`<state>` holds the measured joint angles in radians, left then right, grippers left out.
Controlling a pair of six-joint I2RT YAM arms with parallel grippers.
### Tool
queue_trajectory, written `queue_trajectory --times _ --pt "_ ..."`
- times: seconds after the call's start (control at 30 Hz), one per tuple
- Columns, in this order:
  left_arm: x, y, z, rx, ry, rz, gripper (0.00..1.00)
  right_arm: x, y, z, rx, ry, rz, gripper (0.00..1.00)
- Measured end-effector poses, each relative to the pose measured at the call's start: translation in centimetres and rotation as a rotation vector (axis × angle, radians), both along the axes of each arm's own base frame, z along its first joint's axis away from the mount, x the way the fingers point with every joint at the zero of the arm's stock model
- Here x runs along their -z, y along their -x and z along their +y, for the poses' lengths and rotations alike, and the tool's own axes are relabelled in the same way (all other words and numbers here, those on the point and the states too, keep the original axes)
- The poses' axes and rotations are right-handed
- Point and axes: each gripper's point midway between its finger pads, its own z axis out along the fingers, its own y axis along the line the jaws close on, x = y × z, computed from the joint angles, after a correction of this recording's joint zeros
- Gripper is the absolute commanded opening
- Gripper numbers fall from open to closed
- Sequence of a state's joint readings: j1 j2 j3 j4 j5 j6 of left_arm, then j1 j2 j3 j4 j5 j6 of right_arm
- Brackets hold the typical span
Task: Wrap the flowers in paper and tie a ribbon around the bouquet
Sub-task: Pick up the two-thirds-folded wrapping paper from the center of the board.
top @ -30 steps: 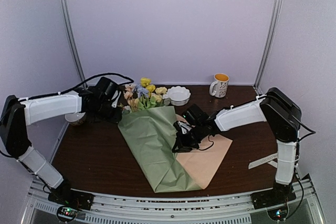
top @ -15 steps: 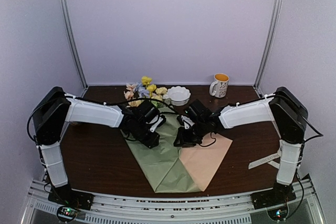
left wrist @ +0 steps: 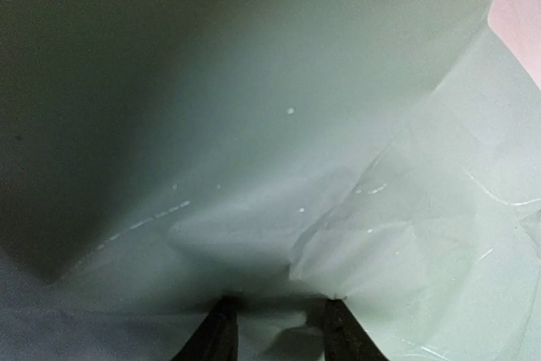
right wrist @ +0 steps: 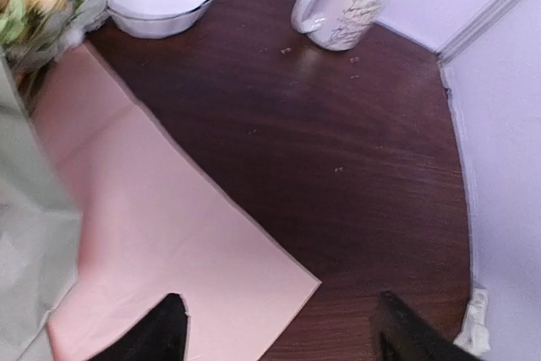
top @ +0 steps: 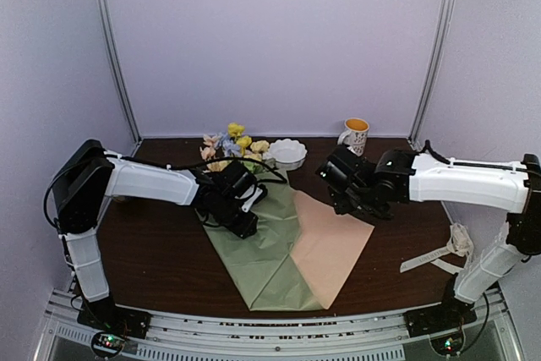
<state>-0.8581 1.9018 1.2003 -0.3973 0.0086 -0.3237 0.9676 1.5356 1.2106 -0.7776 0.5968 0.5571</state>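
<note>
Two grippers, two separate jobs.

Left gripper [left wrist: 279,331]: tips down on the sage side of the paper [top: 262,264], fingers partway apart, with a pucker of sheet rising between them. I cannot tell whether they clamp that pucker or only press it flat. Either way, I judge the purpose is to pin the folded-over green panel so it does not spring open.

Right gripper [right wrist: 283,337]: fingers spread wide with nothing between them, hanging above the table [top: 152,251] just off the far edge of the peach flap [top: 330,243]. That flap lies flat and is not folded over.

Flowers [top: 230,145]: the heads poke out at the sheet's far end, beside the white bowl [top: 287,153]. The stems are hidden under the green fold.

Ribbon [top: 427,258]: well apart at the table's right edge, near my right base, with nothing on it.

Mug [top: 355,136]: far side, out of the way.

Judgement: the wrap is about half made. The peach flap has yet to come across, and tying has not begun.
</note>
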Motion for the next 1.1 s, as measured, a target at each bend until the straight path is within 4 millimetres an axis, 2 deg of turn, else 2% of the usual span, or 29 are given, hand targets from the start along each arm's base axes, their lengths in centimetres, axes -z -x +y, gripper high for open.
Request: queue_trajectory --times 0.03,0.17,0.23,0.3,0.4,0.47,0.6,0.7,0.87,1.1 --pt "0.0 0.0 0.0 0.0 0.0 0.0 0.39 -1.4 -0.1 -1.5 0.032 0.053 -0.049 0.99" --pt "-0.1 -0.1 -0.2 0.0 0.003 0.002 0.39 -4.5 0.0 -5.0 0.14 0.117 -0.149 1.0" --pt "-0.1 -0.2 -0.4 -0.005 0.008 0.005 0.39 -4.8 0.4 -6.1 0.196 0.111 -0.161 1.0" --pt "0.0 -0.3 -0.5 -0.013 0.013 0.009 0.39 -4.3 0.7 -6.4 0.223 0.079 -0.135 0.88" --pt "0.1 -0.3 -0.5 -0.021 0.013 0.013 0.39 -2.9 1.9 -5.0 0.213 -0.061 -0.059 0.84" --pt "0.2 -0.3 -0.4 -0.024 0.009 0.013 0.39 -2.0 3.9 -3.7 0.202 -0.18 -0.008 0.84" --pt "0.1 -0.4 -0.2 -0.032 -0.006 0.01 0.39 -0.9 9.9 0.7 0.137 -0.415 0.1 0.85" --pt "0.1 -0.5 -0.2 -0.033 -0.01 0.009 0.39 0.5 13.5 4.7 0.099 -0.535 0.204 0.85" --pt "0.0 -0.5 0.0 -0.028 -0.037 0.005 0.4 3.9 17.0 9.2 0.141 -0.607 0.326 0.85" --pt "0.0 -0.4 0.1 -0.015 -0.067 0.001 0.4 5.6 20.3 12.0 0.269 -0.769 0.461 0.81"
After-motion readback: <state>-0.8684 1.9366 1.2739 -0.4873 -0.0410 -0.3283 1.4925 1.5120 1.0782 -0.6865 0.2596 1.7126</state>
